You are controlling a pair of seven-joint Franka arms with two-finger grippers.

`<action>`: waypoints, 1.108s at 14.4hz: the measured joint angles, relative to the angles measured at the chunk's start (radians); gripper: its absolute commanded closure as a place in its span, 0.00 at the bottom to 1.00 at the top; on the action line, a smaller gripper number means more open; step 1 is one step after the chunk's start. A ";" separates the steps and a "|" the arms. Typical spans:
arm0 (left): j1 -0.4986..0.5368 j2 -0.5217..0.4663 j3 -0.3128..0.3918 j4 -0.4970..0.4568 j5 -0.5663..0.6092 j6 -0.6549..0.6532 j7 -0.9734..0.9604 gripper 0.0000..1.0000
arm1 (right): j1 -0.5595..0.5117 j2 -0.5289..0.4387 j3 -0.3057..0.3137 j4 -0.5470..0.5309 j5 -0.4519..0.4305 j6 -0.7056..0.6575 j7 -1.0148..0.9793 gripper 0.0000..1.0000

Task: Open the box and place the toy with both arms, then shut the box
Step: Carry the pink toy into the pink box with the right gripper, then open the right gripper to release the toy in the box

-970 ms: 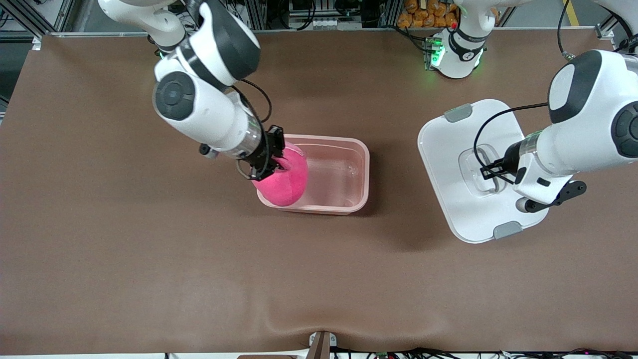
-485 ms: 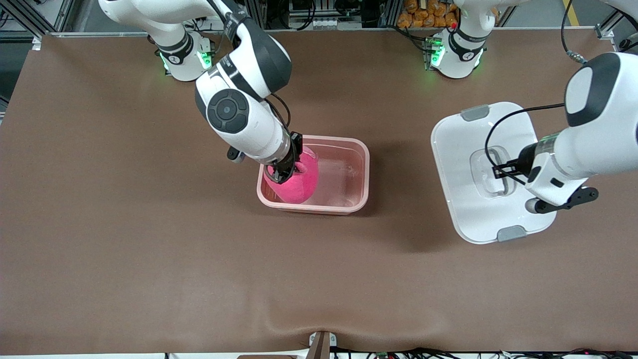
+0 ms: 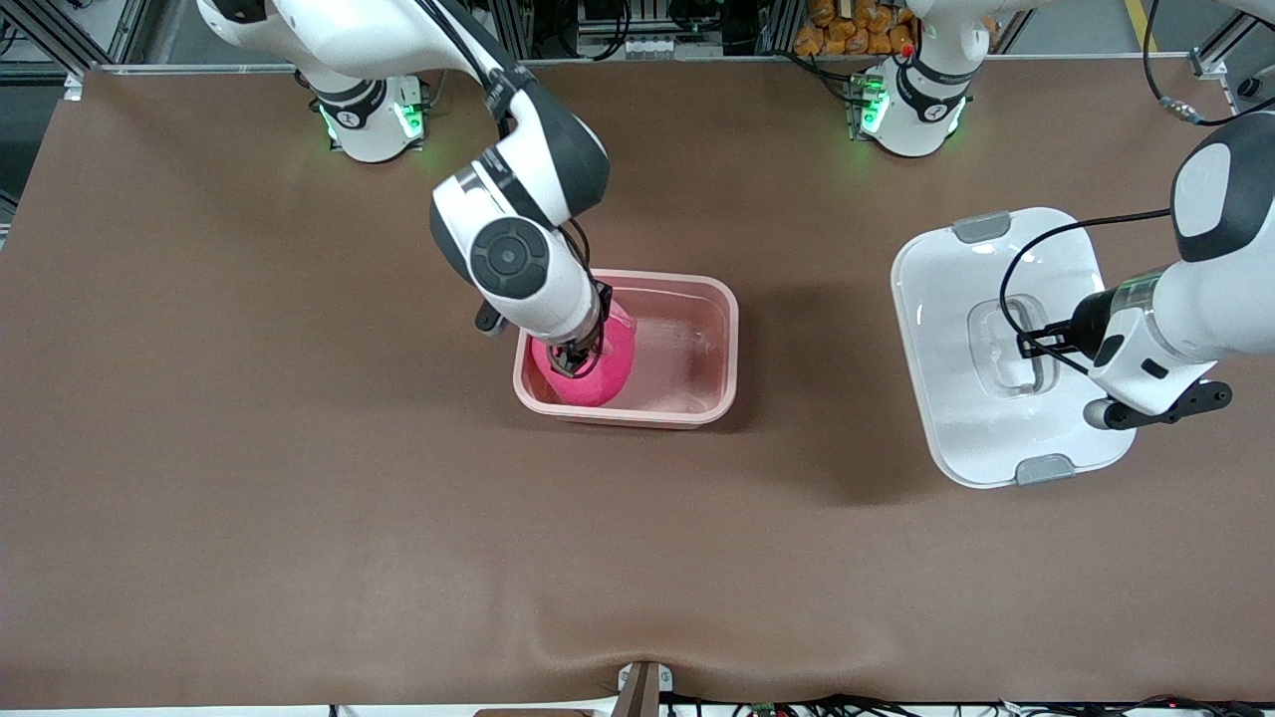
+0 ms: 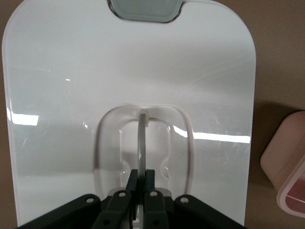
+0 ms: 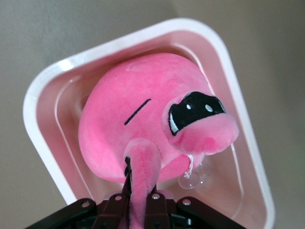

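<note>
Placing step: right gripper point(image 3: 575, 359) clamped the toy point(image 3: 596, 366) inside the box point(image 3: 697, 398), frame centre. Left gripper point(image 3: 1036, 344) pinched lid point(image 3: 956, 299) handle, frame right. Next: release toy w/o snagging.

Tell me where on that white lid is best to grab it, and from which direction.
Grip the lid by the thin upright handle rib in its recessed centre, coming straight down from above. The rest is broad and flat, too wide for jaws. The left gripper is shut on that rib, probably the surest hold.
</note>
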 measured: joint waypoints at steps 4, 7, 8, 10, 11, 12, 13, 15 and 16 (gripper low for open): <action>0.006 0.000 0.000 -0.003 0.000 0.000 0.014 1.00 | 0.013 0.023 0.000 0.000 -0.003 0.101 0.008 1.00; 0.007 0.000 0.000 -0.003 0.000 0.000 0.016 1.00 | 0.044 0.039 0.000 -0.024 -0.003 0.199 0.009 1.00; 0.007 0.000 0.000 -0.003 0.000 0.000 0.016 1.00 | 0.058 0.045 0.000 -0.043 -0.003 0.242 0.010 1.00; 0.007 0.000 0.000 -0.006 0.000 0.000 0.016 1.00 | 0.078 0.064 0.000 -0.072 -0.003 0.323 0.013 1.00; 0.008 0.000 0.000 -0.007 0.000 0.000 0.016 1.00 | 0.084 0.076 0.000 -0.078 -0.003 0.354 0.013 1.00; 0.010 0.000 0.000 -0.008 0.000 0.000 0.016 1.00 | 0.088 0.088 0.000 -0.080 -0.003 0.381 0.013 1.00; 0.013 0.000 0.000 -0.008 0.000 0.000 0.016 1.00 | 0.091 0.098 0.000 -0.080 -0.003 0.406 0.013 1.00; 0.017 0.000 0.000 -0.009 0.000 0.000 0.017 1.00 | 0.097 0.112 0.000 -0.080 -0.003 0.442 0.013 1.00; 0.018 0.000 0.000 -0.009 0.000 0.000 0.017 1.00 | 0.101 0.117 0.000 -0.080 -0.003 0.456 0.013 1.00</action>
